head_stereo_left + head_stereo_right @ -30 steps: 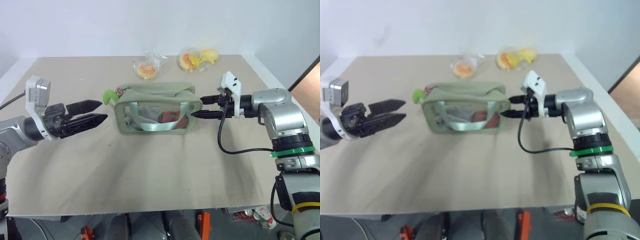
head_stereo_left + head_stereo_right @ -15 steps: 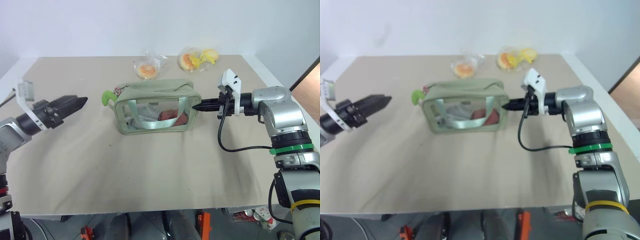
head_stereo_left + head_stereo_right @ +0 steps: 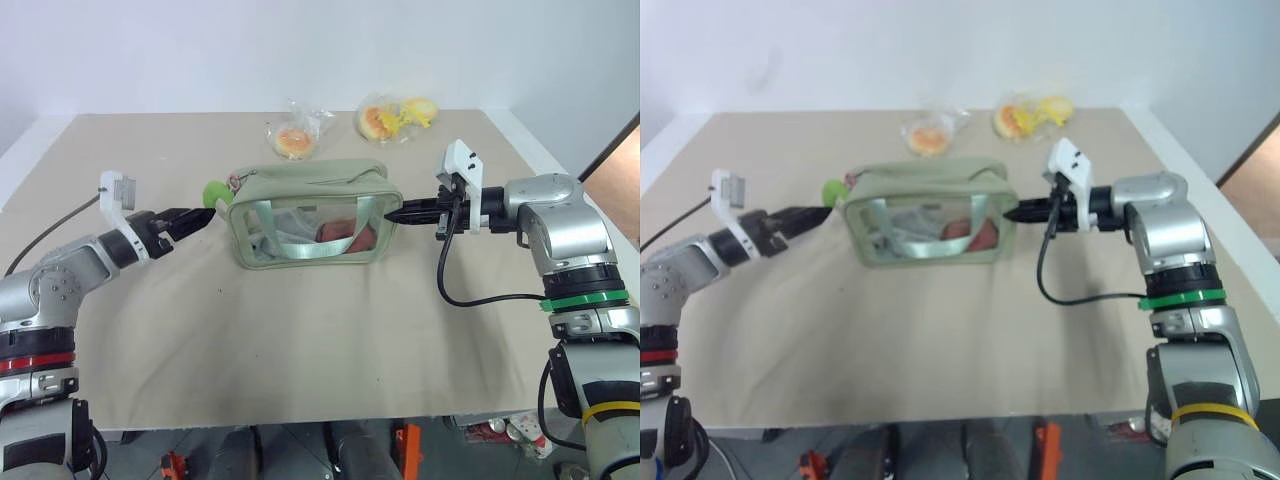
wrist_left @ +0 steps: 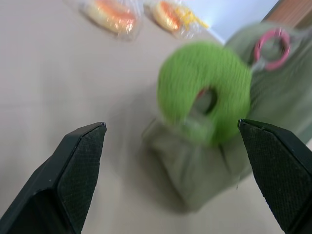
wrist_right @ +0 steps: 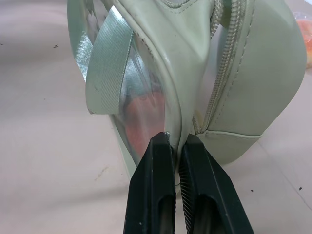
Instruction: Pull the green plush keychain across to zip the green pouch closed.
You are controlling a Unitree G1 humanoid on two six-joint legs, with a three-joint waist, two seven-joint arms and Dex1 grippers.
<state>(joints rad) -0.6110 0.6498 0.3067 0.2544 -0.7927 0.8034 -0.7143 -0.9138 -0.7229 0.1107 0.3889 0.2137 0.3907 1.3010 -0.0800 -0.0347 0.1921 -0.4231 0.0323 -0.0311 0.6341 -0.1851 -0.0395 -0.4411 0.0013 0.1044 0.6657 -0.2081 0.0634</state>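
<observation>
The green pouch [image 3: 310,215] stands upright mid-table, with a clear side window and a webbing strap. The green plush keychain [image 3: 215,192] hangs at its left end, joined to a pink ring [image 4: 273,41] on the zipper. My left gripper [image 3: 203,218] is open just left of the keychain. In the left wrist view its fingers [image 4: 73,170] stand wide on either side of the keychain [image 4: 204,92], not touching it. My right gripper [image 3: 390,213] is shut on the pouch's right end, pinching the end seam [image 5: 178,122] beside the zipper.
Two clear bags of orange and yellow items [image 3: 295,136] [image 3: 395,118] lie at the back of the beige table [image 3: 300,340]. The table's right edge runs close behind my right arm.
My left gripper moved in from the left up to the keychain. My right gripper, open around the pouch's right end a second ago, shut on it and has held still since.
</observation>
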